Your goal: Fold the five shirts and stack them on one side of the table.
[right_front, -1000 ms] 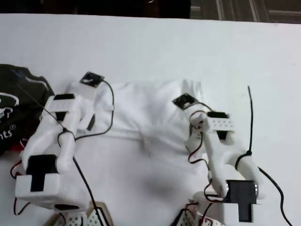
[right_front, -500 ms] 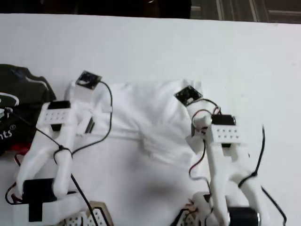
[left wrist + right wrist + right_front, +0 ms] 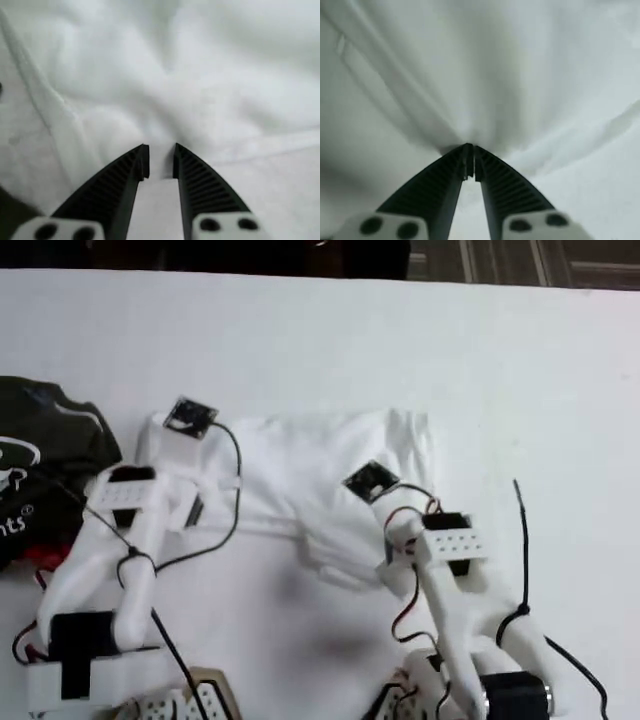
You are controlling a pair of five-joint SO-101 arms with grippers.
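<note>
A white shirt point(image 3: 300, 460) lies spread on the white table point(image 3: 480, 350), with a bunched ridge along its near edge. My left gripper point(image 3: 170, 445) is down at the shirt's left end. In the left wrist view my left gripper point(image 3: 160, 160) has its fingers nearly together, with an empty gap between them. My right gripper point(image 3: 372, 508) is over the shirt's right half. In the right wrist view my right gripper point(image 3: 470, 162) is shut on the white shirt point(image 3: 520, 75), and creases run into its tips.
A black shirt point(image 3: 40, 470) with white print lies crumpled at the table's left edge, close to the left arm. Wires hang from both arms. The arm bases stand at the near edge. Bare table stretches across the far side and right.
My right gripper has drawn back toward the near-left. My left gripper has barely shifted at the shirt's left end.
</note>
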